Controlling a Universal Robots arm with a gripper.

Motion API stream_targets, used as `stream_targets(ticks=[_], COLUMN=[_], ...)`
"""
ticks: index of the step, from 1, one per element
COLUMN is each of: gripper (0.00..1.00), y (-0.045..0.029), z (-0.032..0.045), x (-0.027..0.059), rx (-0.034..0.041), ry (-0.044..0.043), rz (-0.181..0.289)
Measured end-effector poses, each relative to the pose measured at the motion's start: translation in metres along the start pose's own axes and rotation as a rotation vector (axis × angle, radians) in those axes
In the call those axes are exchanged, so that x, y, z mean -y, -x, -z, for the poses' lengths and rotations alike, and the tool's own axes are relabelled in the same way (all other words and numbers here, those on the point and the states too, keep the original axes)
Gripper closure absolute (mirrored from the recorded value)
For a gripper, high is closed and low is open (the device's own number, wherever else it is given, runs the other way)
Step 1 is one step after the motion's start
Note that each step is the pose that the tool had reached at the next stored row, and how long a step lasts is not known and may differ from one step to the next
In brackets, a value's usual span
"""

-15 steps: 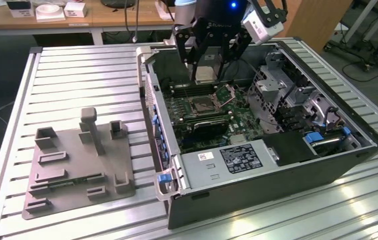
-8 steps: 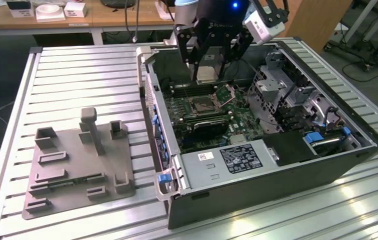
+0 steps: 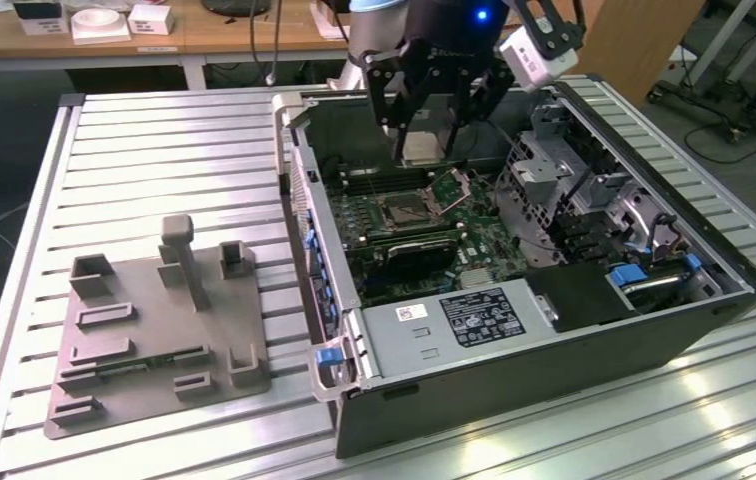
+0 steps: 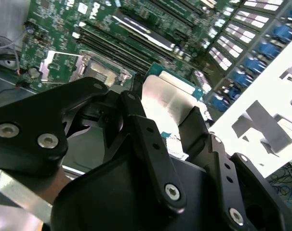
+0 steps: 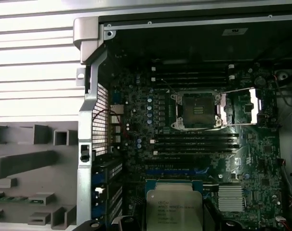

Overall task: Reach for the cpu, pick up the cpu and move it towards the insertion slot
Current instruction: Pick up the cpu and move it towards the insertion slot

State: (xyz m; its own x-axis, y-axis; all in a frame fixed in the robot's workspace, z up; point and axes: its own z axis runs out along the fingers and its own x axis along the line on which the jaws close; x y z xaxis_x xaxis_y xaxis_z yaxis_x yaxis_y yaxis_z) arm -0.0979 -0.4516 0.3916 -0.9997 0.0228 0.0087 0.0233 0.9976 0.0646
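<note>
Between fingers, cpu (edge cropped)

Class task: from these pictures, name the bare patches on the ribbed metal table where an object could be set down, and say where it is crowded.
Bare ribbed table lies behind the grey fixture plate, beside the open computer case, and along the near edge. Crowded: inside the case, where the gripper, jaws shut on the cpu, hangs above the insertion slot.
</note>
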Motion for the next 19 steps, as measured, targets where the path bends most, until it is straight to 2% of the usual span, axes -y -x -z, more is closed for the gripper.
stream_targets(ticks=[2,5,19], gripper=[0.46,0.46,0.46], y=[0.0059,0.0095,0.0100], z=[-0.0014,-0.0030,-0.0057], x=[-0.0025,-0.0064,-0.0085], rx=[0.0000,0.0001,0.0001], ry=[0.0000,0.0000,0.0006], rz=[0.000,0.000,0.000])
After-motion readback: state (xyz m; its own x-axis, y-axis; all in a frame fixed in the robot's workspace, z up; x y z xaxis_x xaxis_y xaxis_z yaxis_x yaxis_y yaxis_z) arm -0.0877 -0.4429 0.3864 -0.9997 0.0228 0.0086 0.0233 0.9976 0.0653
